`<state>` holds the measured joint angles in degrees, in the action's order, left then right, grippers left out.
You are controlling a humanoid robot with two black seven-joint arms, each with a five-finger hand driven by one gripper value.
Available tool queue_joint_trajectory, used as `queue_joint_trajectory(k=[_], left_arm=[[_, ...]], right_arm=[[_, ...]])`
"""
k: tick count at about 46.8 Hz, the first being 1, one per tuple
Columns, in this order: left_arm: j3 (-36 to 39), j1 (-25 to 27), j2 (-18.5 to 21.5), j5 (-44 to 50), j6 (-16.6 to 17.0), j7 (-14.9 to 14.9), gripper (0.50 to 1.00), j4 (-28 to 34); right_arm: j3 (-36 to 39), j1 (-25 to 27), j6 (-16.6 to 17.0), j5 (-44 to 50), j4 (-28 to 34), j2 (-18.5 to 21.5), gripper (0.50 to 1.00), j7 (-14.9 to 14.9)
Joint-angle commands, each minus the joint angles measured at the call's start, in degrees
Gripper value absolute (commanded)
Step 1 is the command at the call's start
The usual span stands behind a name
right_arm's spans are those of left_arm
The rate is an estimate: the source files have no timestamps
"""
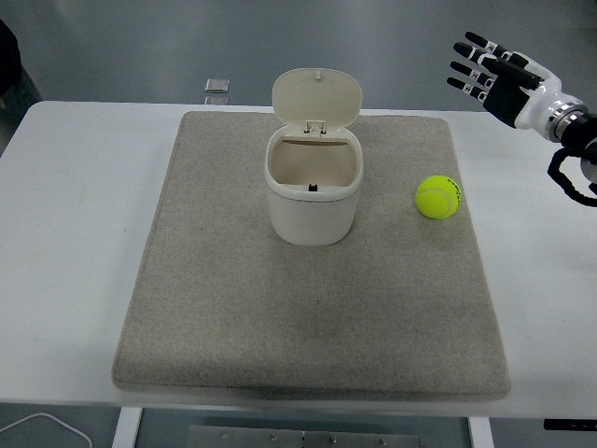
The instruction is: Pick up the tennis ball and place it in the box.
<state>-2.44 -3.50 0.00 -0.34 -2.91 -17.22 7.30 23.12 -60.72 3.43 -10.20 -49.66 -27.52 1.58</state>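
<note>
Right hand (pixel 499 79) raised at upper right, fingers (pixel 466 65) spread wide, holding nothing. Tennis ball (pixel 438 197) rests on the mat (pixel 308 317), right of the open-lidded box (pixel 312 187).

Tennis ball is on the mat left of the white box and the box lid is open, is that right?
Not quite. In the head view the tennis ball sits on the mat right of the white box, not left. The lid is open.

Yellow-green tennis ball (pixel 438 197) lies right of open-lidded white box (pixel 312 191).
</note>
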Motion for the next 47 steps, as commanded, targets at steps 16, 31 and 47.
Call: queue_joint_trajectory(k=[16,31,47], left_arm=[[0.0,0.3,0.0,0.1,0.0,0.0,0.992,0.2],[0.1,0.3,0.0,0.1,0.0,0.0,0.990,0.2],[0.1,0.3,0.0,0.1,0.0,0.0,0.992,0.2]], right_arm=[[0.2,0.0,0.1,0.0,0.0,0.0,0.934,0.1],[-0.2,0.2,0.1,0.5,0.1,0.0,0.934,0.2],[-0.4,0.1,-2.6,4.7,0.0,-0.1,0.934,0.7]])
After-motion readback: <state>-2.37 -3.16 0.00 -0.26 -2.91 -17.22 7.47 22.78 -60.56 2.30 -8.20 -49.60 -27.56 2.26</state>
